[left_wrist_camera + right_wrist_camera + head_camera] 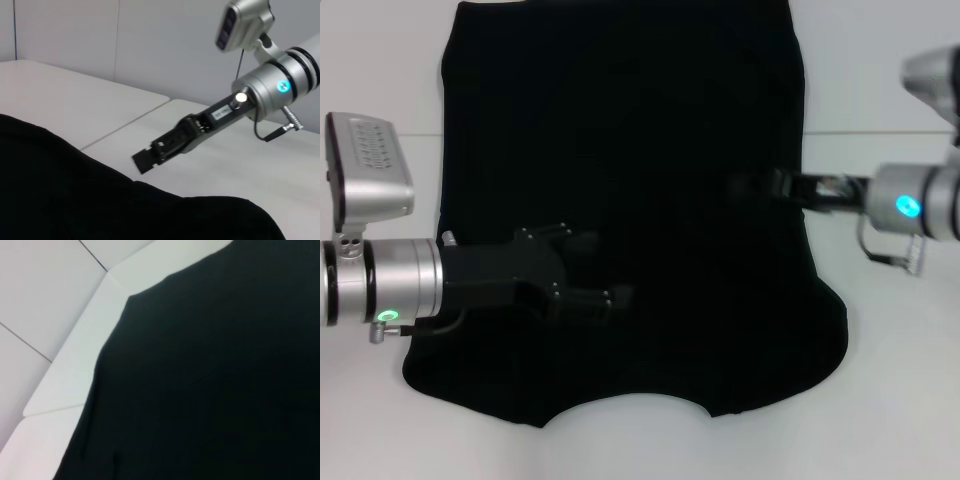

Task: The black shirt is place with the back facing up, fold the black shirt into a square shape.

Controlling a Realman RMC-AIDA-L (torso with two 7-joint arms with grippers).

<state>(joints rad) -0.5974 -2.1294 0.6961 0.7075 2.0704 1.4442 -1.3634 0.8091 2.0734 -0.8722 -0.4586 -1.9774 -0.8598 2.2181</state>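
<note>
The black shirt (650,150) lies spread flat on the white table (890,380), with its curved neck edge nearest me and no lettering showing. My left gripper (610,270) is open and reaches in from the left, low over the shirt's near left part. My right gripper (745,185) reaches in from the right, over the shirt just inside its right edge, and is partly open, holding nothing. The left wrist view shows the right gripper (143,161) just above the shirt's edge (100,200). The right wrist view shows only shirt fabric (210,380), table and wall.
The white table has a seam line (880,132) running across behind the arms. The shirt's far end runs out of the head view at the top. Bare table lies on both sides (380,420) and in front of the shirt.
</note>
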